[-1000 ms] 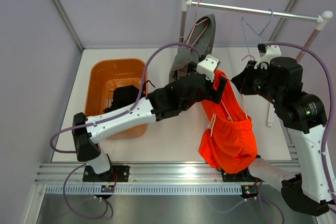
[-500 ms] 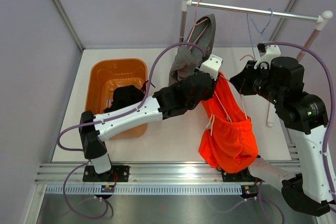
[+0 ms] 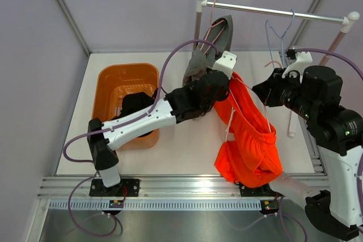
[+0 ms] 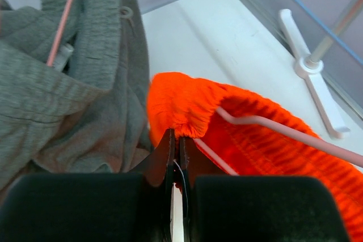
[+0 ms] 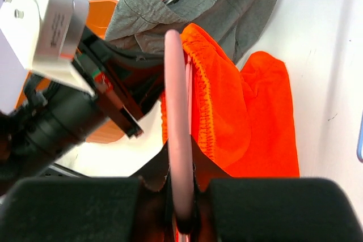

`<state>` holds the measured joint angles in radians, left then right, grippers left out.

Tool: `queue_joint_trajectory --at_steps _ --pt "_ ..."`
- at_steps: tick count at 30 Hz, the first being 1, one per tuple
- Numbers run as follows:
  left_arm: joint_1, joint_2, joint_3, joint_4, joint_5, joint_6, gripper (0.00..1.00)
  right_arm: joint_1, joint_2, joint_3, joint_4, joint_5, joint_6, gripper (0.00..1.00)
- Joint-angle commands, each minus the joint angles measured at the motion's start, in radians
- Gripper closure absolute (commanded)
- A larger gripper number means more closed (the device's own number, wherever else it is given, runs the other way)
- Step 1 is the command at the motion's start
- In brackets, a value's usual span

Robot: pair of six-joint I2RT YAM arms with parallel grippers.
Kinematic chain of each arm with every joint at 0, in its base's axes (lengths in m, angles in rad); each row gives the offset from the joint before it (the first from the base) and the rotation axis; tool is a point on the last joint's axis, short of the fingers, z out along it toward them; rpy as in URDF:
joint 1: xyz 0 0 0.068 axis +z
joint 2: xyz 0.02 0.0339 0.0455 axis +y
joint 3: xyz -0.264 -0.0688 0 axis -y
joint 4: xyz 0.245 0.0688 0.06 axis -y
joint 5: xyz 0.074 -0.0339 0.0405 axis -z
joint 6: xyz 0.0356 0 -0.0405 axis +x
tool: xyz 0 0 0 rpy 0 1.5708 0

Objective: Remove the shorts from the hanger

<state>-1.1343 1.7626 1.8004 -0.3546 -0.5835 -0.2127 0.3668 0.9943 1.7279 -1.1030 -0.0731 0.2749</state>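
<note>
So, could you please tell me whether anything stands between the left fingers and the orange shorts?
Nothing visible does: the left fingers are pinched shut on the waistband of the orange shorts. The pink hanger, gripped by the right fingers, runs inside that waistband, so it is what the shorts must slide off.

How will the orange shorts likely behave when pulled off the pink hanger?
Probably floppy: the orange shorts hang in loose folds. Likely light: the thin pink hanger carries them. The waistband, bunched where the left gripper pinches it, may stretch before slipping free.
</note>
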Motion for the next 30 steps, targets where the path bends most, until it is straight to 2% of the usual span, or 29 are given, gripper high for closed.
queue_joint_trajectory --at_steps 1,11,15,21,24,27,30 --pt "0.054 -0.017 0.062 0.017 -0.107 0.025 1.00 0.011 -0.040 0.052 -0.006 -0.079 -0.008 1.00" --pt "0.165 0.035 0.145 -0.004 -0.033 0.039 1.00 0.009 -0.075 0.056 -0.034 -0.186 -0.020 1.00" --pt "0.176 0.061 0.152 -0.009 0.028 0.044 1.00 0.009 -0.089 0.061 -0.028 -0.172 -0.017 1.00" --pt "0.171 0.018 0.015 0.026 0.134 0.003 1.00 0.009 -0.098 0.079 0.008 -0.068 0.001 1.00" --pt "0.122 -0.058 -0.103 0.106 0.152 0.024 1.00 0.009 -0.094 0.072 0.025 0.030 0.010 1.00" --pt "0.027 -0.159 -0.197 0.169 0.165 0.082 1.00 0.009 -0.094 0.038 0.057 0.116 0.010 1.00" --pt "-0.079 -0.236 -0.217 0.149 0.229 0.143 1.00 0.011 -0.089 0.007 0.098 0.177 0.012 1.00"
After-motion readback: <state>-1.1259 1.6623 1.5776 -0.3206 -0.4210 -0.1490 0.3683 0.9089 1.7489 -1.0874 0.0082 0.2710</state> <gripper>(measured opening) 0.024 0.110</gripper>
